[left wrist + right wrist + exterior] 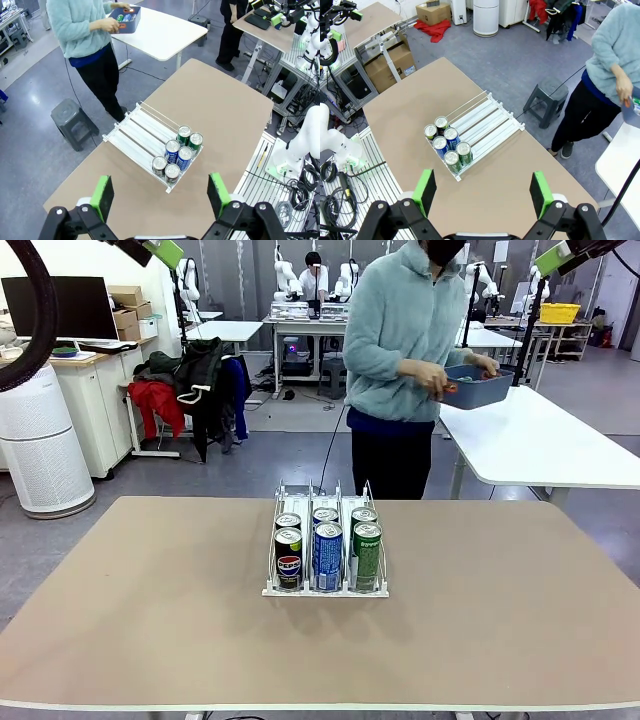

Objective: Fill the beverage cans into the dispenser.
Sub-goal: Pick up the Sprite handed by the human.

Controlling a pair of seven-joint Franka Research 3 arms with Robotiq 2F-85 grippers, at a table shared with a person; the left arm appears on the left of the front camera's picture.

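At table [150, 590] centre, six beverage cans [327, 555] crowd the six-o'clock end of the dispenser [300, 504], lanes seemingly feeding forward; left gripper [160, 195], right gripper [482, 192] hang spread, empty.

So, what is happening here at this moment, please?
The dispenser on the brown table holds six cans, two in each lane, at the end nearer the robot. The person stands at the far side, turned to a white side table, with both hands at a dark blue bin. The left pincer and the right pincer hang open high above the table, holding nothing.
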